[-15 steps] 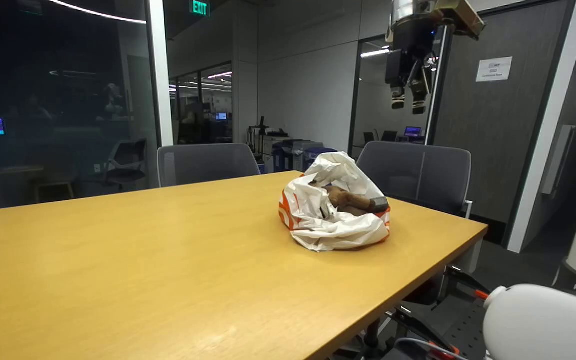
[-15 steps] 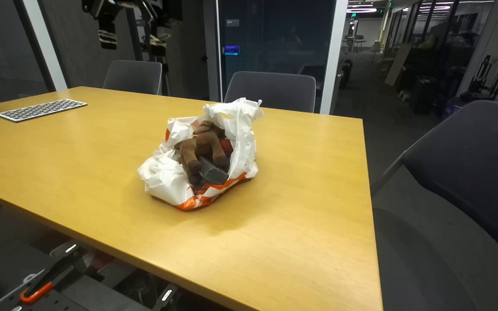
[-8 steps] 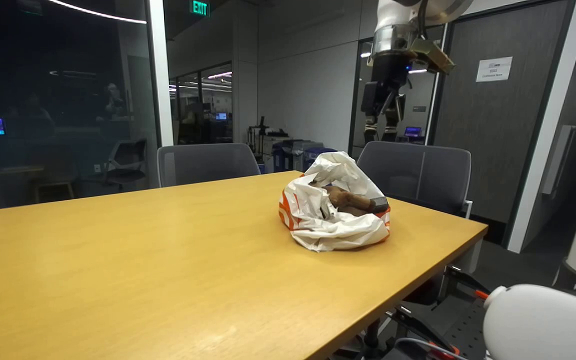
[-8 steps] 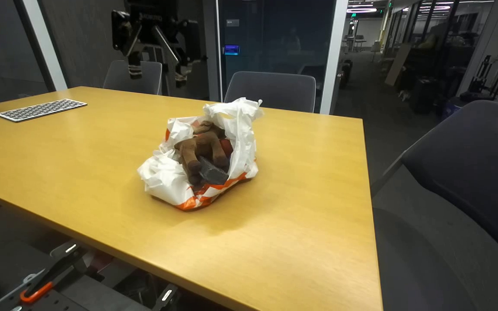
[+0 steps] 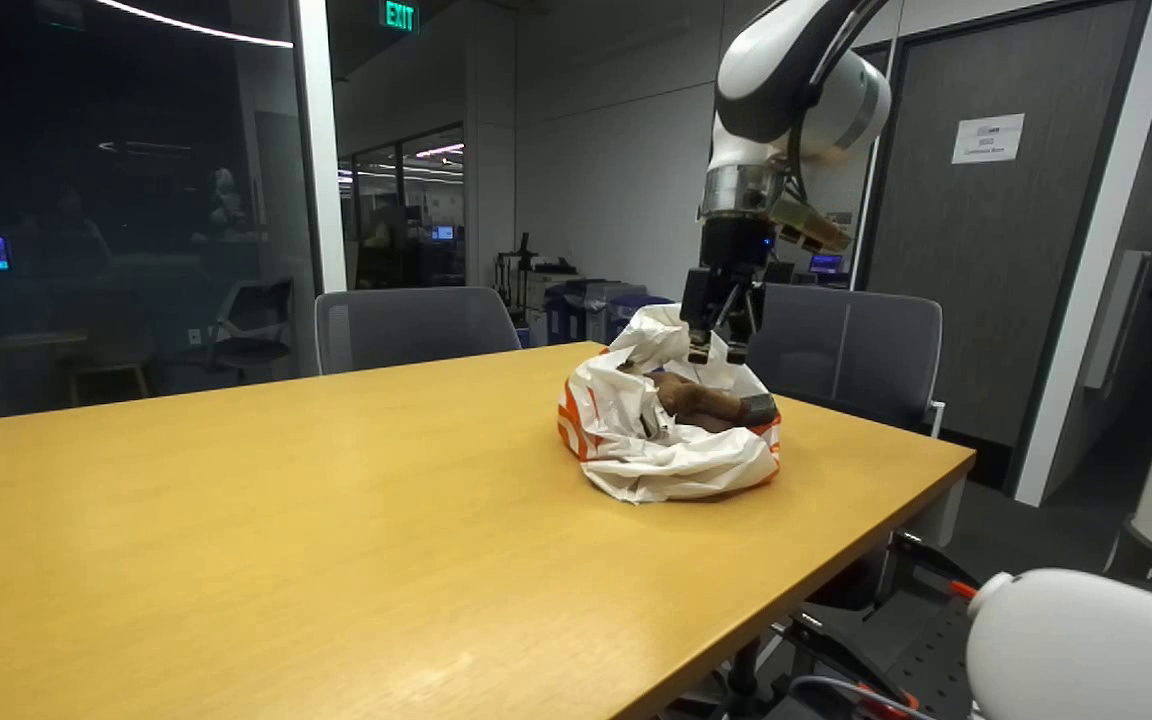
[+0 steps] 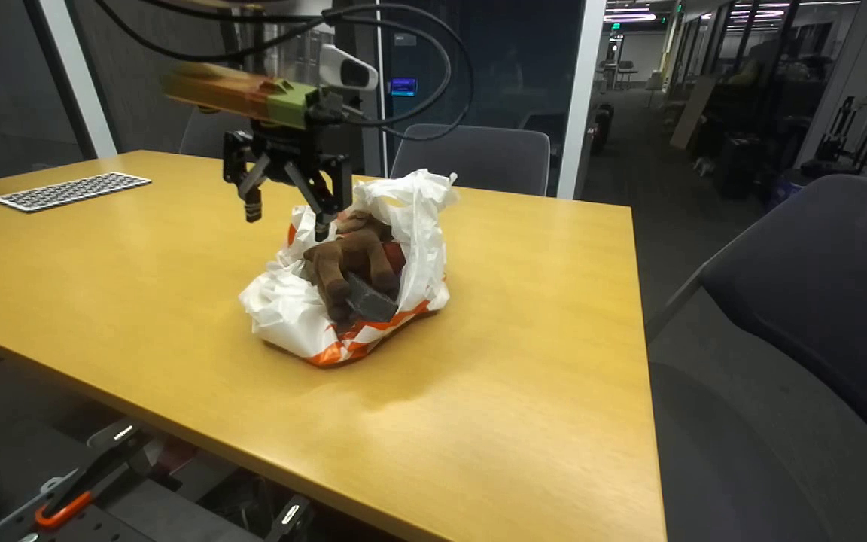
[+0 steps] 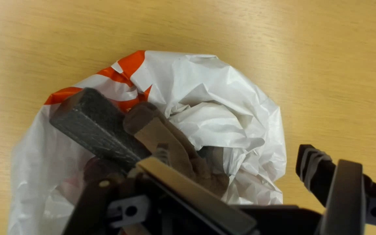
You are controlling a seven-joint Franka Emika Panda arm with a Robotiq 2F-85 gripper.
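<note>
**Gripper (image 6: 288, 222) with fingers spread wide above a crumpled bag (image 6: 279, 316) on a table (image 6: 531, 324)**

The gripper points down, fingers well apart, holding nothing. In the wrist view one fingertip lies over the bag's contents, the other past its rim, over the tabletop. Set like this, the fingers could catch thin plastic along with whatever is inside, since the rim runs between them; a pull might then drag or tip the whole bag. Whether the inner fingertip touches anything cannot be told.

The bag is white plastic with orange print, slumped, its mouth gaping. Inside, uppermost, lies a brown plush toy (image 6: 358, 248), legs toward the rim. A dark grey block (image 7: 100, 127) sits beside its legs and might snag on it. A reddish item (image 6: 394, 257) shows next to the toy, too hidden to name.
</note>
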